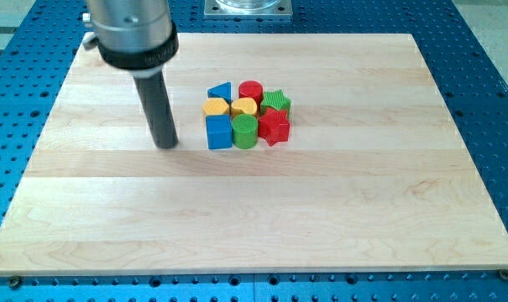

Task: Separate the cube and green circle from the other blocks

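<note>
The work surface was a pale wooden board [337, 218] with visible grain running left-right, lying on a blue metal base [489, 50] w/ a regular grid of small holes. A grey metal plate [248, 7] showed at the view's top edge.

All blocks sat in one tight cluster a bit above the board's centre, most touching each other. They looked like painted wood, matte. In the back row: a blue triangle [221, 91], a red cylinder [251, 90] and a green star [277, 101]. In the middle: a yellow hexagon-like block [216, 106] and another yellow block [243, 106], shape not clear. In the front row: the blue cube [218, 132], the green circle [244, 131] just beside it on the view's right, then a red star [274, 126].

The cube stood flat, one face toward the view's bottom; it had no long axis. The green circle was an upright cylinder, axis vertical, round top facing up.

The arm had no jaws, only a dark smooth rod under a grey collar. My tip [165, 145] rested on the board at the view's left of the cube, near but apart from it, approx. level w/ the front row.
</note>
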